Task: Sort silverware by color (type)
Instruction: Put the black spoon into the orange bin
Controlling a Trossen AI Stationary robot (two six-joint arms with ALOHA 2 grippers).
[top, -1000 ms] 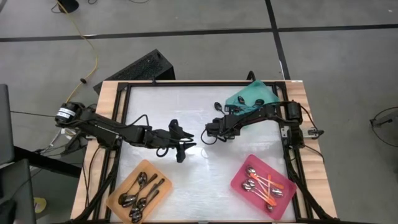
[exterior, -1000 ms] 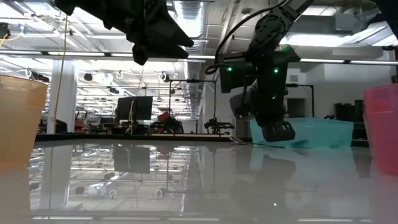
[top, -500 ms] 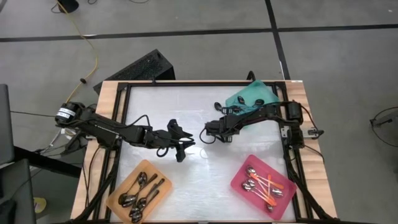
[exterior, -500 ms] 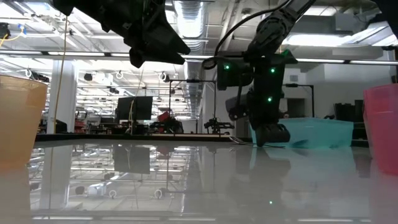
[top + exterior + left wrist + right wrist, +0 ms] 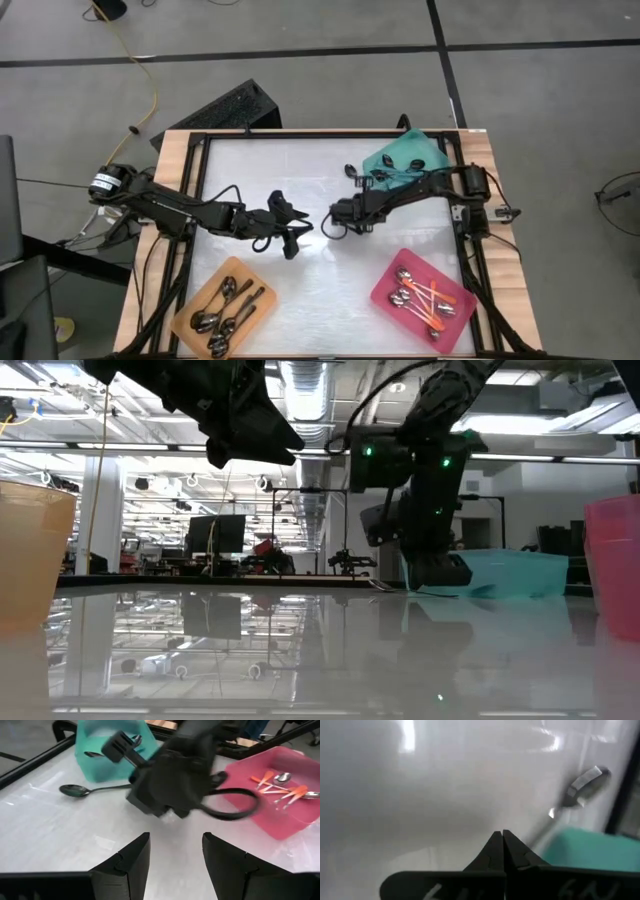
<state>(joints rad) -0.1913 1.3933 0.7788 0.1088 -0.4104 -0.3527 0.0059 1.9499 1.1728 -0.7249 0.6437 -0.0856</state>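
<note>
Right gripper (image 5: 502, 851) pinched shut, empty; left gripper (image 5: 175, 851) part open — risk: dark-handled spoon (image 5: 97, 789) beside teal tray (image 5: 405, 153) gets missed.

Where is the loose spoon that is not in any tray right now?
In the high view the loose spoon lies on the white tabletop just left of the teal tray, on the right arm's side, behind the shut right gripper; the left wrist view shows it too.
</note>
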